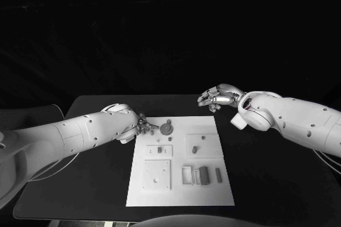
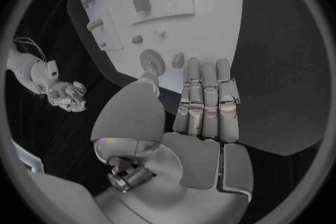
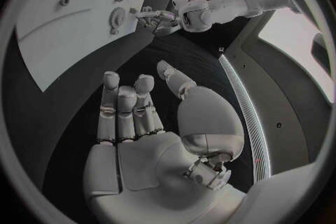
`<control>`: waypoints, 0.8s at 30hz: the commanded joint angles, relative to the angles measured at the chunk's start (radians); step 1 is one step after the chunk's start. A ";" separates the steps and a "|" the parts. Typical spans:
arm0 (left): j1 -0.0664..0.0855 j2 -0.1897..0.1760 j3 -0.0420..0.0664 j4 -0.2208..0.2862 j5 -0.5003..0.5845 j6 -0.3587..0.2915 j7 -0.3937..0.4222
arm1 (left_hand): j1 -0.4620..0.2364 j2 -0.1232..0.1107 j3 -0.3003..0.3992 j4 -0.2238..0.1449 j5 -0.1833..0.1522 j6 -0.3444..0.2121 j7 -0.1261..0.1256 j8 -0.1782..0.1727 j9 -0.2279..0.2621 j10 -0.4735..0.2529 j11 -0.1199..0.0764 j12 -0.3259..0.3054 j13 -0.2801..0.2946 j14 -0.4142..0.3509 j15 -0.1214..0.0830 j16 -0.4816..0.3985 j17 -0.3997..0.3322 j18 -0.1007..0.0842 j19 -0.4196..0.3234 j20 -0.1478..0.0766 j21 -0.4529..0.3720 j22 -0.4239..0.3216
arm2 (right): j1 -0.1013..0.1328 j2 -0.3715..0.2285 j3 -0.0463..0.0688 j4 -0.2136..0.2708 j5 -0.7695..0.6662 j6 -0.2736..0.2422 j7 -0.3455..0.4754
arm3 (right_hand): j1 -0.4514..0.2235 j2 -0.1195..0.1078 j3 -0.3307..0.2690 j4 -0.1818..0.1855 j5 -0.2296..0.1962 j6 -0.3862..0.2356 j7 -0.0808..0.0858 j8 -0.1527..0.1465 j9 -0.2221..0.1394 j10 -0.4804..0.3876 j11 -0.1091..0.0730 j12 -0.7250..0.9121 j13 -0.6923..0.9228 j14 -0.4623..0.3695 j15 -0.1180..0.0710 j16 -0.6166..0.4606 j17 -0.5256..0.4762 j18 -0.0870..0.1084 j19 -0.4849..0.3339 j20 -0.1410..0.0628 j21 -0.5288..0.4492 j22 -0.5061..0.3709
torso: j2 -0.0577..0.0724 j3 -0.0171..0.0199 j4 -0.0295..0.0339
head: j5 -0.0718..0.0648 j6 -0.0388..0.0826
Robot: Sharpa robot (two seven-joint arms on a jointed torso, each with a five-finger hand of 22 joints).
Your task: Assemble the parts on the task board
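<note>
Near edge of task board: bare white, no part on it.
Parts: round gear lies at the far edge; small blocks sit mid-board.
Left hand: fingers extended, tips by the gear, nothing gripped.
Right hand: above the far right corner, fingers apart, empty.
Progress: early, assembly seemingly mostly undone.

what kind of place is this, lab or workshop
Probably a robotics lab test bench: a black table holds a white task board with small parts, and the setting is dark.

Left hand holds nothing (fingers extended); right hand hovers empty, fingers apart.
</note>
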 commanded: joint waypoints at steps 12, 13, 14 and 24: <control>-0.004 0.024 0.001 -0.032 -0.023 0.022 0.019 | 0.018 0.021 -0.021 0.001 0.007 0.010 0.001 -0.006 -0.005 0.003 -0.006 0.006 -0.003 0.001 -0.006 0.005 -0.006 0.004 0.011 0.000 -0.007 0.001 | 0.000 0.004 0.000 0.002 0.000 0.012 0.004 | -0.008 0.000 -0.001 0.000 -0.001 0.045 0.038 -0.007 -0.002 -0.166 0.036 -0.003 -0.002 -0.008 0.000 -0.006 -0.002 0.014 0.006 0.002 -0.006 0.009 | 0.000 0.0000 0.0002 | -0.002 0.001; -0.005 0.025 0.001 -0.035 -0.023 0.023 0.020 | 0.019 0.022 -0.023 0.001 0.008 0.011 0.001 -0.005 -0.005 0.004 -0.006 0.006 -0.003 0.002 -0.006 0.006 -0.006 0.004 0.012 0.000 -0.007 0.001 | 0.000 0.005 0.000 0.002 0.000 0.012 0.005 | -0.008 0.000 -0.001 0.000 -0.001 0.045 0.038 -0.007 -0.002 -0.166 0.036 -0.003 -0.002 -0.008 0.000 -0.006 -0.002 0.014 0.006 0.002 -0.006 0.009 | 0.000 -0.0004 0.0002 | -0.002 0.001; -0.005 0.027 0.001 -0.037 -0.023 0.024 0.020 | 0.021 0.023 -0.024 0.001 0.009 0.011 0.000 -0.005 -0.005 0.004 -0.006 0.007 -0.003 0.002 -0.006 0.006 -0.006 0.004 0.012 -0.001 -0.007 0.001 | 0.000 0.005 0.000 0.002 0.000 0.012 0.005 | -0.008 0.000 -0.001 0.000 -0.001 0.045 0.038 -0.007 -0.002 -0.166 0.036 -0.003 -0.002 -0.008 0.000 -0.006 -0.002 0.014 0.006 0.002 -0.006 0.009 | 0.000 -0.0005 0.0000 | -0.002 0.001; -0.007 0.039 0.001 -0.063 -0.008 0.045 0.021 | 0.072 0.025 -0.053 0.000 0.205 0.022 -0.002 -0.005 -0.012 0.011 -0.009 0.014 -0.005 0.006 -0.008 0.018 -0.014 0.001 0.020 -0.003 -0.009 0.007 | 0.000 0.006 0.000 0.002 0.000 0.012 0.004 | -0.008 0.000 -0.001 0.000 -0.001 0.045 0.038 -0.007 -0.002 -0.166 0.036 -0.003 -0.002 -0.008 0.000 -0.006 -0.002 0.014 0.006 0.002 -0.006 0.009 | 0.001 -0.0011 0.0009 | -0.002 -0.003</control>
